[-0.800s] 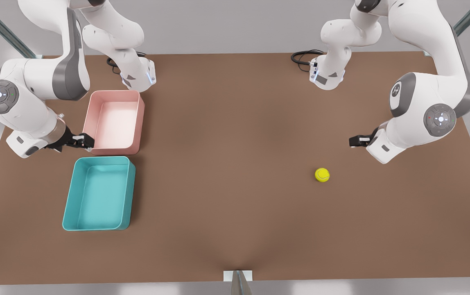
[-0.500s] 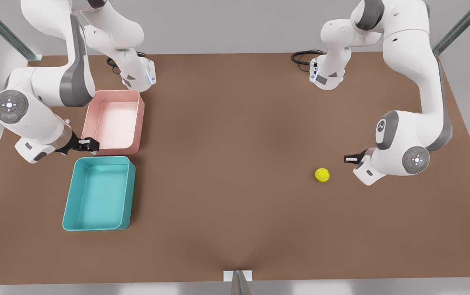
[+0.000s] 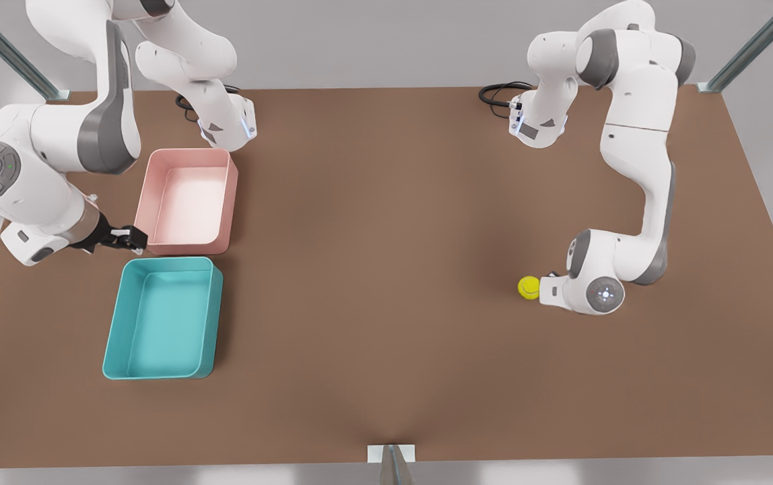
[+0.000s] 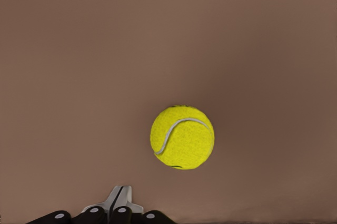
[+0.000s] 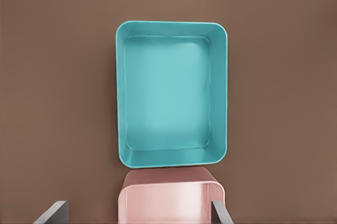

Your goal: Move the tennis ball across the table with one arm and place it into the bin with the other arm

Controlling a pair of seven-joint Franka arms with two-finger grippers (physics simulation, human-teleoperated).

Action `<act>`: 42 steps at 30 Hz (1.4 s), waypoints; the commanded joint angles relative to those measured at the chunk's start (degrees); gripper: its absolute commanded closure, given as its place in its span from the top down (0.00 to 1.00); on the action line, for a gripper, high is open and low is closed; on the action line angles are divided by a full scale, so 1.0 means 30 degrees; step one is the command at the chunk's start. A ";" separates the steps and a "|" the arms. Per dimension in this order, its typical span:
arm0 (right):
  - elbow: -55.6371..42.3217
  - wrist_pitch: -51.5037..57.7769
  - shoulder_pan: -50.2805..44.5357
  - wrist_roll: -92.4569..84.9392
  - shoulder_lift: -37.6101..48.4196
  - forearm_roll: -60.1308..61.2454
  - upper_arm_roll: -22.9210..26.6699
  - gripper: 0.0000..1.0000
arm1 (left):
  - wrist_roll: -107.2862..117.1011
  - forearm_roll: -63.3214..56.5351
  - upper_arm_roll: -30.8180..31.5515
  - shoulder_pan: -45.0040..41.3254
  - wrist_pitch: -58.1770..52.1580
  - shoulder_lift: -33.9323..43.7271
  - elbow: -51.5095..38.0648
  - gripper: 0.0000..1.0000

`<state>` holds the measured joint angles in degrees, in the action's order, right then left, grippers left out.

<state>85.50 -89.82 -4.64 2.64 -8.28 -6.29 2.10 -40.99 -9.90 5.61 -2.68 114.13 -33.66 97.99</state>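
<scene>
The yellow-green tennis ball (image 3: 529, 287) rests on the brown table (image 3: 386, 222) toward the front view's right. My left gripper (image 3: 545, 279) is low over the table, just to the right of the ball and very close to it. In the left wrist view its fingertips (image 4: 120, 198) are pressed together, shut on nothing, and the ball (image 4: 182, 137) lies a short way ahead of them. My right gripper (image 3: 134, 237) hovers at the front view's left, between the pink bin (image 3: 184, 195) and the teal bin (image 3: 161, 316). Its grey fingers (image 5: 52, 212) stand wide apart, open.
Both bins hold nothing; the teal bin (image 5: 171, 92) and pink bin (image 5: 171, 203) sit end to end. The two arm bases (image 3: 228, 124) (image 3: 538, 124) and a black cable (image 3: 497, 94) are at the far edge. Bare tabletop spans the middle between ball and bins.
My left arm swung down and toward the ball, ending low beside it. My right gripper shifted a little by the pink bin's corner. The ball stayed put.
</scene>
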 commanded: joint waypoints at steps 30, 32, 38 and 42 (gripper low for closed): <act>0.0034 0.0556 -0.0005 -0.0029 -0.0726 0.0074 -0.0083 1.00 | -1.1123 -0.0656 0.0124 -0.0424 0.3881 0.0175 0.3520 0.21; 0.0034 0.0556 -0.0005 -0.0029 -0.0726 0.0045 -0.0084 1.00 | -0.8406 0.0661 0.0124 -0.1447 0.3882 0.0030 0.2849 0.21; 0.0034 0.0556 -0.0005 0.0000 -0.0872 -0.0014 -0.0083 1.00 | 0.5754 1.8803 0.1178 -0.2827 0.5640 -0.0235 0.0414 0.21; 0.0034 0.0556 -0.0005 -0.0029 -0.0872 -0.0043 -0.0083 1.00 | 0.7271 0.9106 0.1090 -0.3003 0.3210 0.1140 0.0824 0.21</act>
<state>85.63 -88.18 -4.60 2.59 -10.99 -6.38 1.83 -51.59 25.15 8.93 -11.62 126.73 -30.83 100.29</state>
